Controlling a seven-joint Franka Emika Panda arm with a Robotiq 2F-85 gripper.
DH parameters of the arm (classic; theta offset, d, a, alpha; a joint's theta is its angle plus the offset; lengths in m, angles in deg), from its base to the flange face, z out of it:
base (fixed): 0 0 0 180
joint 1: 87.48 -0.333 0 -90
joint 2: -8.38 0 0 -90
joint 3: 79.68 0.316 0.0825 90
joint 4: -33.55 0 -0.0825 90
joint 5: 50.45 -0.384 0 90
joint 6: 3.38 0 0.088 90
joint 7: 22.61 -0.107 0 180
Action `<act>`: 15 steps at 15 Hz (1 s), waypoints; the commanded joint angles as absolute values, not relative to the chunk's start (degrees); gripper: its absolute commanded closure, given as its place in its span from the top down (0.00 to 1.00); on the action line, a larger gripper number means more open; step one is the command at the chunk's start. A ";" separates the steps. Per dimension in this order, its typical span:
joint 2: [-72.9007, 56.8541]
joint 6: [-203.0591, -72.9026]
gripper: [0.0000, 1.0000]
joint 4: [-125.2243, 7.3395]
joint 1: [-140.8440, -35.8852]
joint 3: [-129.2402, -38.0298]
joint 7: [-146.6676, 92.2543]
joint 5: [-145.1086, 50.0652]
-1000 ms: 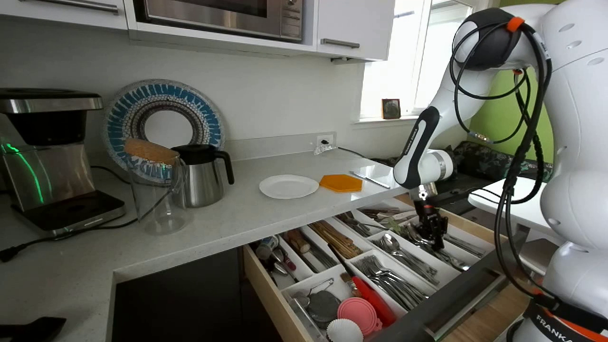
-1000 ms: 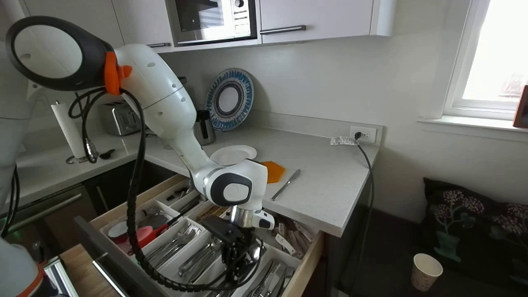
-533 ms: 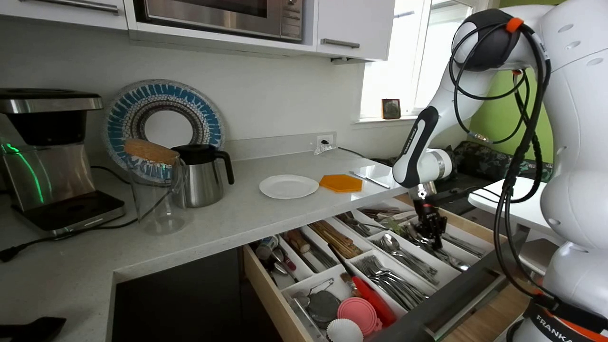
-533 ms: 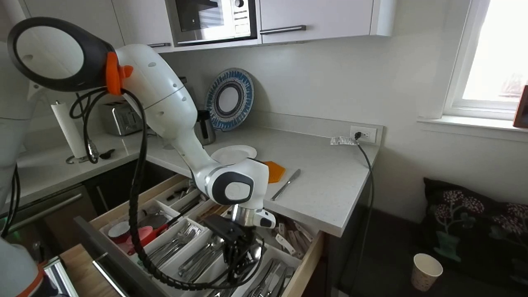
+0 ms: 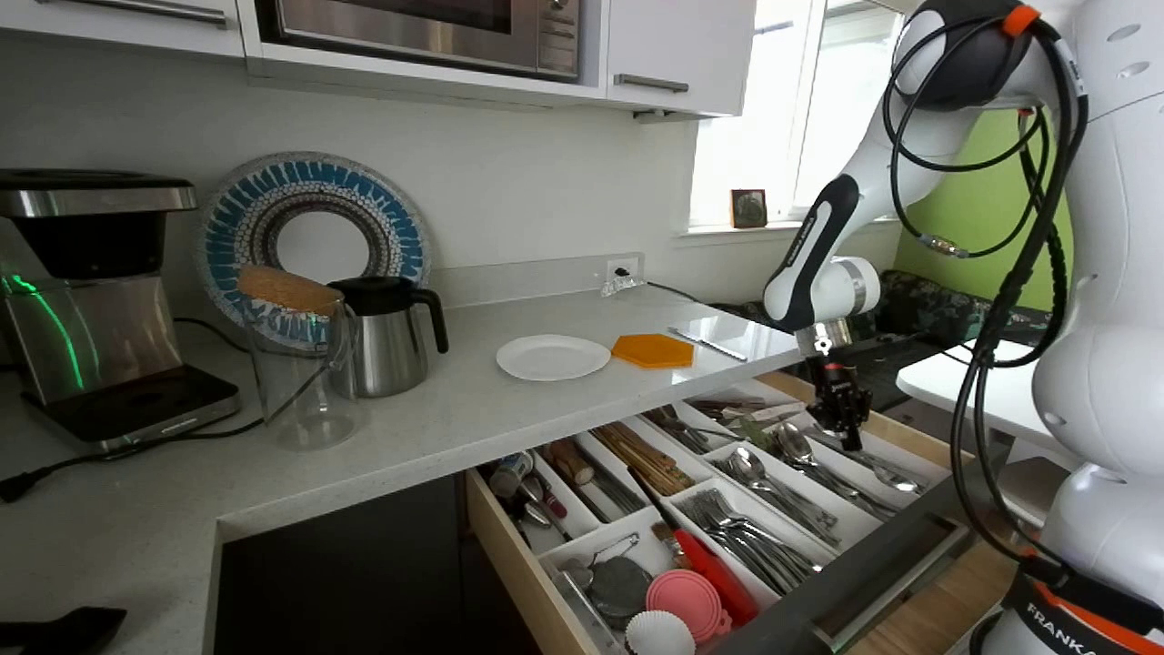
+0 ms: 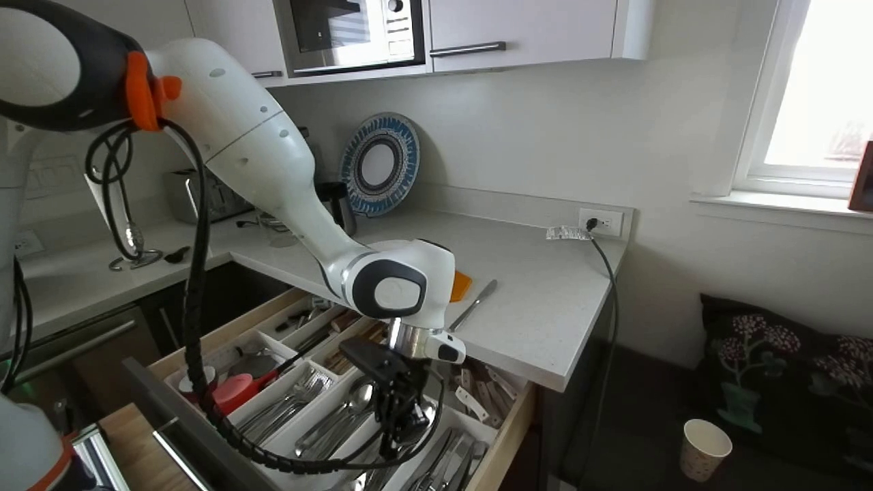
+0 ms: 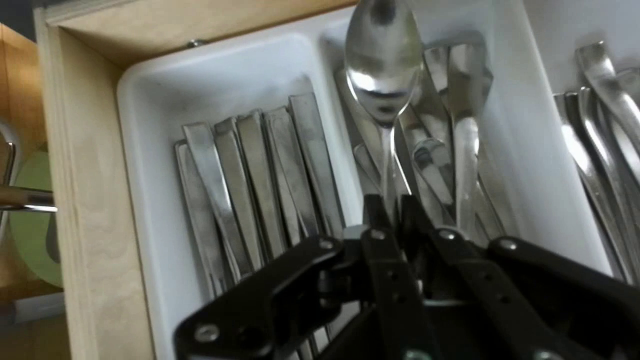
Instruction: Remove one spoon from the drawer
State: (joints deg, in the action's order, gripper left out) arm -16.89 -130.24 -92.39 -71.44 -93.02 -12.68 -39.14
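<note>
Raised since the moment before: one gripper [image 7: 391, 204], jaws clamped on the handle of one spoon [image 7: 384, 90], which is over the drawer [image 7: 95, 225] and, by my reckoning, wants a slow straight lift, steady bowl, then sideways travel.

Wrist view: spoon's [image 7: 384, 60] bowl tip cut off by top edge; lower handle mostly hidden behind gripper [image 7: 395, 206]. Flat cutlery handles [image 7: 261, 177] alongside: lower parts likewise covered; far-right handles [image 7: 610, 90] cut off by right edge. In both exterior views, drawer [image 6: 510, 436] cut off by bottom edge; gripper's hold too dark and small to make out. In an exterior view, orange mat [image 6: 461, 286] partly hidden behind arm [image 6: 273, 164].
</note>
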 commanded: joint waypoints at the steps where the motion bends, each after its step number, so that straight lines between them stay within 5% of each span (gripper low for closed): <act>1: -12.03 -124.81 0.03 -92.61 -70.58 -93.48 -12.09 -40.59; 15: -8.70 -87.19 0.03 -72.26 -68.02 -97.41 -32.62 -58.45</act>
